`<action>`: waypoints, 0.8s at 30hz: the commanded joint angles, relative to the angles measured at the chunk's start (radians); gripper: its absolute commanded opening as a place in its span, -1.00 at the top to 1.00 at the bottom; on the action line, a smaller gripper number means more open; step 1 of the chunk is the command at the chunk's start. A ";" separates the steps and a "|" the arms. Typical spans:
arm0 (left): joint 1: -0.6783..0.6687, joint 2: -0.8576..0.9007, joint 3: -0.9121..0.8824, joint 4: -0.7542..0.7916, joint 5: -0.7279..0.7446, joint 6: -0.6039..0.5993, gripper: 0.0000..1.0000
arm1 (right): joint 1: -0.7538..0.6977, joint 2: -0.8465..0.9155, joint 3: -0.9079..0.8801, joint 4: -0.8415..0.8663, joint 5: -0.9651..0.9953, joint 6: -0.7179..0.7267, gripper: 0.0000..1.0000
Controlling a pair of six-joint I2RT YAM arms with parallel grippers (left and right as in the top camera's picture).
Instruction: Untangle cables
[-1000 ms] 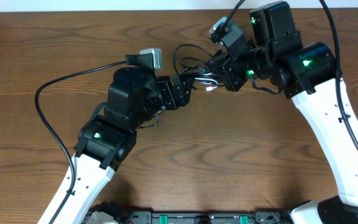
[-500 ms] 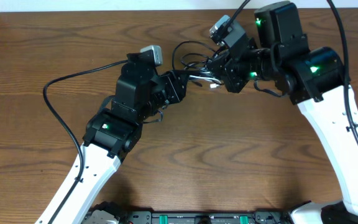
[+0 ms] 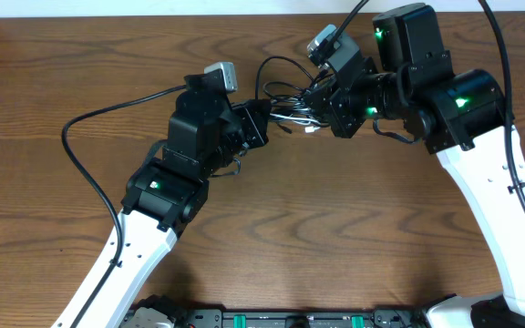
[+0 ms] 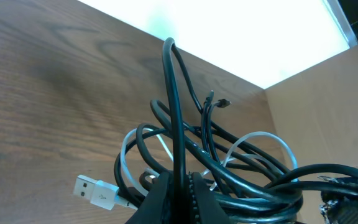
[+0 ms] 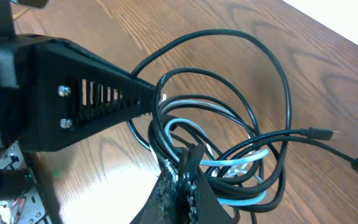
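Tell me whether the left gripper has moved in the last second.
Yes. The left gripper has shifted slightly toward the table's far edge, closing on the cables.

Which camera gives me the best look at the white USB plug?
Left wrist: the white USB plug shows large and unobstructed. Overhead gives only a tiny white speck, likely it. Right wrist shows the white cable in loops, but no plug.

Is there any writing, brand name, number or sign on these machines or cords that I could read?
Only a USB sign on the white plug can be made out, in the left wrist view.
The left arm and right arm show only small green lights, no lettering.
The white plug and the cables carry no other legible marks.
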 commanded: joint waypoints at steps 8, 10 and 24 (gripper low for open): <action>-0.003 -0.047 0.029 0.045 0.044 0.008 0.84 | 0.002 -0.026 0.021 -0.045 0.242 -0.023 0.98; -0.002 -0.072 0.029 0.045 0.044 0.026 0.85 | -0.014 -0.026 0.021 -0.054 0.276 -0.023 0.98; 0.063 -0.256 0.029 -0.014 0.040 0.067 0.85 | -0.209 -0.026 0.020 -0.109 0.275 -0.024 0.98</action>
